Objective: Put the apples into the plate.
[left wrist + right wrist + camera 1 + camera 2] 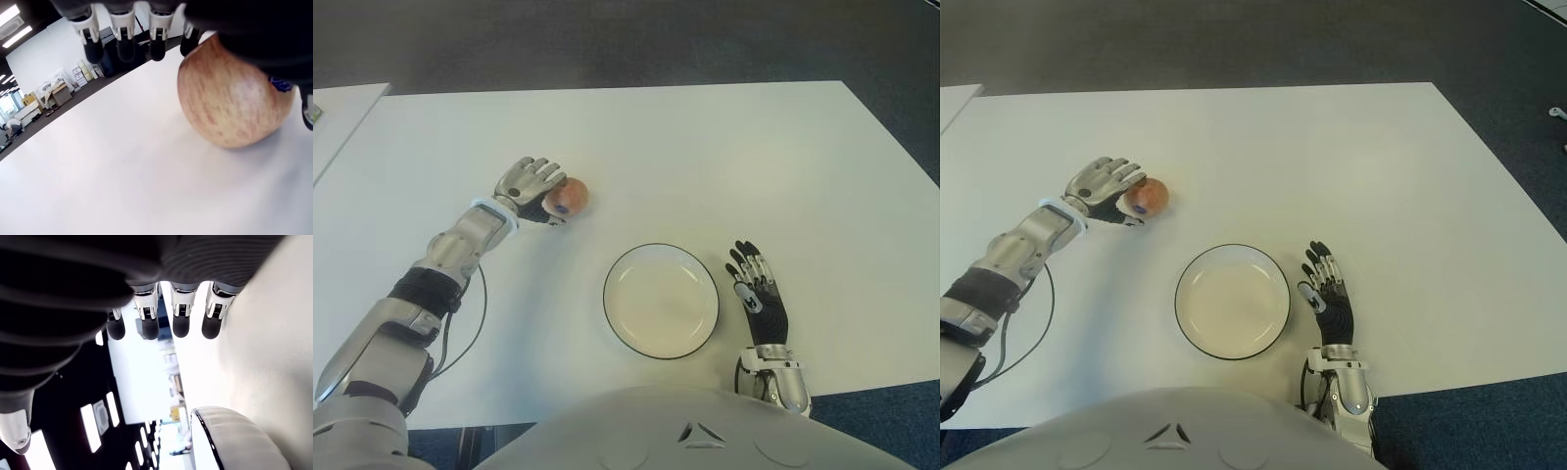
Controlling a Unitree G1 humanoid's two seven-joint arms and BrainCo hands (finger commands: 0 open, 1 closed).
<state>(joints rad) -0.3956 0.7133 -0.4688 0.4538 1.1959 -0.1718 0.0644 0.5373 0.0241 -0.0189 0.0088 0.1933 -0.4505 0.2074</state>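
A reddish-yellow apple [570, 196] with a small blue sticker sits on the white table [724, 157], left of centre. My left hand [530, 186] is at its left side, palm not touching it. The fingers [122, 39] stretch straight out past the apple [234, 98] and are not curled round it. An empty white plate [661, 304] with a dark rim stands near the table's front edge, to the right of and nearer than the apple. My right hand [756, 289] shows just right of the plate, its fingers [181, 323] spread and holding nothing. Only one apple is in view.
A second white table's corner [342, 108] shows at the far left. A black cable [475, 323] loops beside my left forearm. Dark carpet surrounds the table. The plate's rim [210, 431] lies close beside my right hand.
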